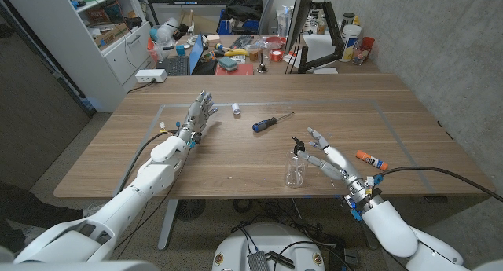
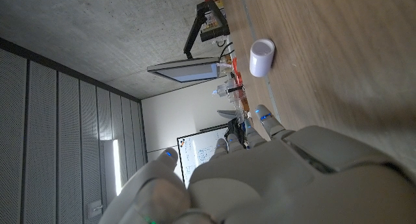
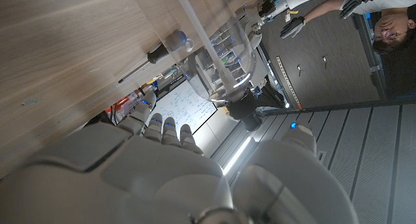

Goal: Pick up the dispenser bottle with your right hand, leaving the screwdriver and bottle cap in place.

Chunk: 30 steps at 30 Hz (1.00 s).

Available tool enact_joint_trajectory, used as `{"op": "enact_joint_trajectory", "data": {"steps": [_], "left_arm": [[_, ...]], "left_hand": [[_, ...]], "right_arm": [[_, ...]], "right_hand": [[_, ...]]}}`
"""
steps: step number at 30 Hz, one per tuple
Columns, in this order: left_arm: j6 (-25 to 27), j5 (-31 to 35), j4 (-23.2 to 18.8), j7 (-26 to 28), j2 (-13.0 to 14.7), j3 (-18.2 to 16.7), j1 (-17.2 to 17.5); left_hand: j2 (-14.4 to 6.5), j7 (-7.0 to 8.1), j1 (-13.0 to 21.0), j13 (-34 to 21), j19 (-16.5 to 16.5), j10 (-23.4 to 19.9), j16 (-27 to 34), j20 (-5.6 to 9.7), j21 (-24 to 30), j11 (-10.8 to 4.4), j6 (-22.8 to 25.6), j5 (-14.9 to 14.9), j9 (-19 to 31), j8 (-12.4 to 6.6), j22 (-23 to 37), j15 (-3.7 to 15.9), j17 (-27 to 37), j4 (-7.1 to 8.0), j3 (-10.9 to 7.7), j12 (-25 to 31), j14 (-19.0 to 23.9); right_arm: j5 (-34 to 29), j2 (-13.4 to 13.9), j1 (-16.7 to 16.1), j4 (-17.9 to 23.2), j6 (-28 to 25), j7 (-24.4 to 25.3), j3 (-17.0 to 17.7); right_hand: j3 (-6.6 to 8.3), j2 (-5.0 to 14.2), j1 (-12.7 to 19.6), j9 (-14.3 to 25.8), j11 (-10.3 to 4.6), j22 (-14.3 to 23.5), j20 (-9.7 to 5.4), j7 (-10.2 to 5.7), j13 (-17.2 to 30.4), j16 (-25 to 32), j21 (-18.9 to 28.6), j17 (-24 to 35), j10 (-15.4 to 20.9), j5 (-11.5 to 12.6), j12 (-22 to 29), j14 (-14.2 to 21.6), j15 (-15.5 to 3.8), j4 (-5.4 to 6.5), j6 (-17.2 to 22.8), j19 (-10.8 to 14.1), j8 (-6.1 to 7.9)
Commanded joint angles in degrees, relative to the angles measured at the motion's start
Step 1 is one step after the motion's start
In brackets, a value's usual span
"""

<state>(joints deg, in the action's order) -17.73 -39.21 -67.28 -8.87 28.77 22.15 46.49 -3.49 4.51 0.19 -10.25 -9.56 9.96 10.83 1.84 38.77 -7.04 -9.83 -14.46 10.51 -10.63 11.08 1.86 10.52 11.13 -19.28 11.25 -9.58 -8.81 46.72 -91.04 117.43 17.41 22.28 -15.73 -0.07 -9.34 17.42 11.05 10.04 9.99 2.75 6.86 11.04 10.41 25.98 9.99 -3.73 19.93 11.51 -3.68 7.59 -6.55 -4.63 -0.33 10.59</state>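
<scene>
In the head view the left robot hand is held out above the wooden surface toward its far left part, fingers stretched forward and apart, holding nothing. Just beside its fingertips, a little further right, the white bottle cap stands by itself. The left wrist view shows that cap much closer, a short white cylinder on the wood beyond the back of the left robot hand, with clear space between the two. Further right in the head view the screwdriver lies at a slant, blue handle toward the robot and thin shaft pointing away, well apart from the cap. Nearer the robot stands the dispenser bottle, upright, clear-bodied with a black pump top, close to the front edge of the surface. The right robot hand is just beside it on the right, fingers spread wide and reaching toward the pump, gripping nothing; whether a fingertip touches the bottle cannot be told from there. The right wrist view looks past the back of the right robot hand and shows the bottle between the thumb and the other fingers, with the screwdriver beyond it. An orange glue stick lies right of that hand.
</scene>
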Motion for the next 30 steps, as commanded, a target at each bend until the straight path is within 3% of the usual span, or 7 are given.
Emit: {"op": "enact_joint_trajectory", "data": {"steps": [1, 21, 24, 30], "left_arm": [[-0.3, -0.4, 1.1, -0.6, 0.0, -0.4, -0.2], [-0.2, -0.3, 1.4, -0.8, 0.0, -0.3, -0.2], [-0.1, -0.3, 1.1, -0.7, 0.1, -0.3, 0.0], [-0.1, -0.2, 0.6, -0.4, 0.3, -0.4, 0.4]], "left_hand": [[-6.8, -0.62, -0.2, -0.3, -13.5, 11.0, 0.3, 5.09, -0.2, 0.05, -12.1, -0.3, 0.3, -0.36, 0.1, 3.16, 0.3, 0.02, -0.36, 0.3, -12.2], [-6.8, -0.7, -0.2, -0.3, -13.4, 11.0, 0.3, 5.1, -0.2, 0.15, -12.1, -0.4, 0.3, -0.36, 0.1, 3.15, 0.3, 0.01, -0.23, 0.3, -12.2], [-6.8, -0.74, -0.2, -0.3, -13.4, 11.1, 0.3, 5.06, -0.2, 0.13, -12.1, -0.4, 0.3, -0.35, 0.1, 3.08, 0.3, 0.01, -0.22, 0.3, -12.2], [-6.8, -0.79, -0.2, -0.3, -13.4, 11.0, 0.3, 5.07, -0.2, 0.2, -12.1, -0.4, 0.3, -0.35, 0.1, 3.06, 0.3, 0.02, -0.18, 0.3, -12.2]], "right_arm": [[-3.7, 0.1, 0.9, 2.1, -4.8, 1.2, -1.8], [-6.8, 0.8, 2.5, 3.8, -10.3, 1.9, -5.2], [-7.6, 1.0, 2.6, 4.2, -11.3, 2.2, -5.6], [-8.4, 1.4, 2.5, 4.8, -13.0, 2.6, -6.0]], "right_hand": [[-0.4, 0.09, 1.2, 0.1, 0.33, 0.2, -0.6, 5.0, 0.1, 0.0, -0.4, 0.1, -1.0, 0.5, -0.2, -0.6, 0.21, -0.49, -0.8, 0.1, 0.08], [-1.38, 0.14, 2.8, 0.1, 0.57, 0.3, 0.38, 5.06, 0.2, -0.3, -2.1, 0.1, -2.6, 1.1, -0.2, -2.3, 0.69, -1.09, -2.1, -1.7, 0.14], [-2.18, 0.02, 3.8, 0.1, 1.34, 0.3, 1.09, 5.04, 0.3, -0.2, -2.8, 0.1, -4.7, 1.5, -0.6, -3.2, 1.14, -1.46, -4.4, -1.7, -0.24], [-2.61, -0.01, 4.5, 0.1, 1.4, 0.4, 1.59, 5.06, 0.3, -0.1, -3.0, 0.1, -5.2, 1.7, -0.5, -3.2, 1.16, -1.67, -5.9, -1.3, -0.4]]}}
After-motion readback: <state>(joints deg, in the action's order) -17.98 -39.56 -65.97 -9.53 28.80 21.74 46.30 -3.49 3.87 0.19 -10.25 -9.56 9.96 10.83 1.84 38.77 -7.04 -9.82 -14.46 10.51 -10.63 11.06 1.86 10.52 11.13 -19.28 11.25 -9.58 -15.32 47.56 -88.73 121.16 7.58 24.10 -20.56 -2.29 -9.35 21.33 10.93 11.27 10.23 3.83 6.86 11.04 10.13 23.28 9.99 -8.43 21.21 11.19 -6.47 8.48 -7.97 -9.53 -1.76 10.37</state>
